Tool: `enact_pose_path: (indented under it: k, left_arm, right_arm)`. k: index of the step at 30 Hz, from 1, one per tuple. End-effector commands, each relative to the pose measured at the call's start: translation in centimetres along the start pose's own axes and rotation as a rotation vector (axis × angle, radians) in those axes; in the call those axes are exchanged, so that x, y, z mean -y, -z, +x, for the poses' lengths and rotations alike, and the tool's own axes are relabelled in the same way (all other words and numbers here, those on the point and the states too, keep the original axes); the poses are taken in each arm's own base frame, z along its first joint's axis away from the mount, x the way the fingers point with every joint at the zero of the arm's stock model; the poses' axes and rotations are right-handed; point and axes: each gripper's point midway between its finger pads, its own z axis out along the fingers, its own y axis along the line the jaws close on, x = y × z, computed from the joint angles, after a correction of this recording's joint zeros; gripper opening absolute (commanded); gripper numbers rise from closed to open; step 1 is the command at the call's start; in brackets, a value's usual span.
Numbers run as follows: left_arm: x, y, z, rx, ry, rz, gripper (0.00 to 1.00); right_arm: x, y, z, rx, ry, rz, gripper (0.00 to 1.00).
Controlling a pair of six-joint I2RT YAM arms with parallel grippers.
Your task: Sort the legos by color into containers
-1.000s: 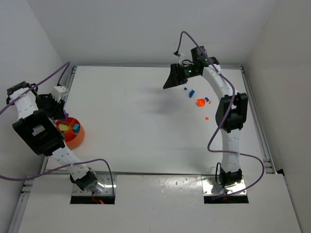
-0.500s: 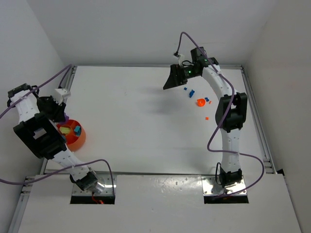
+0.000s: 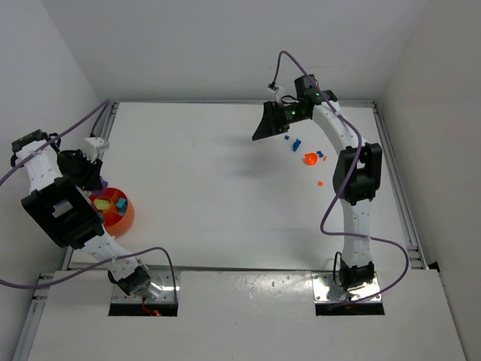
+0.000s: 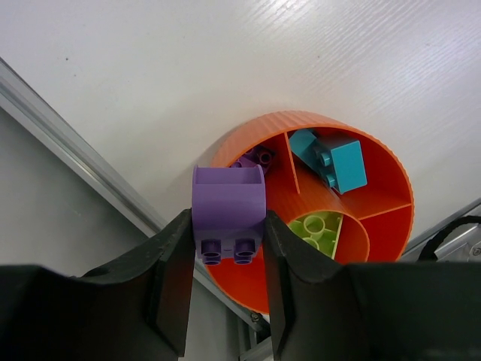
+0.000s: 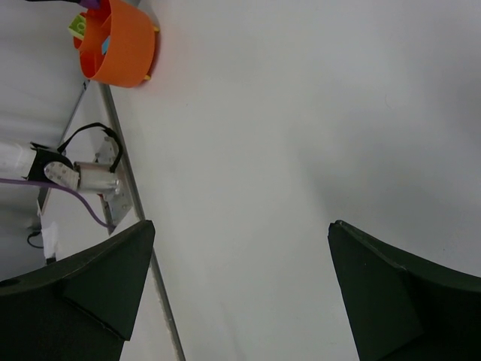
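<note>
**White table, purple brick at the bowl**

White tabletop (image 3: 203, 195) fills the scene. At its left edge, a purple brick (image 4: 228, 213) is clamped between the fingers of the left gripper (image 4: 226, 241). It hangs over the rim of the divided orange bowl (image 4: 312, 119), above a compartment holding another purple piece (image 4: 258, 156). A cyan brick (image 4: 334, 162) and a green brick (image 4: 316, 228) lie in other compartments. Well apart, the right gripper (image 3: 264, 128) hangs empty with its jaws wide apart, near loose blue bits (image 3: 296, 143) and an orange piece (image 3: 310, 159).

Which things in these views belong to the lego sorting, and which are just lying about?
Part of the job:
- purple brick, held by the left gripper
- orange bowl, holding a cyan brick and a green brick
- loose blue bricks
- orange piece

Just there:
- purple cable
- metal rail
</note>
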Motion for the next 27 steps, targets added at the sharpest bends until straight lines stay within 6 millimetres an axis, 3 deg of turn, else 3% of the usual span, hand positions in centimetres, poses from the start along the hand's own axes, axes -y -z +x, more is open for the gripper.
enact_pose_path:
  k: [1,27]
  left_arm:
    - [0.04,2.27,-1.43,0.04,-0.01,-0.046,0.05]
    - [0.94,2.72,-0.9,0.015,-0.021,-0.058,0.05]
  right_arm:
    - [-0.27,-0.47,0.03,0.002,0.033,-0.033,0.99]
    - [0.2,-0.7,0.12,0.001,0.024,-0.024,0.99]
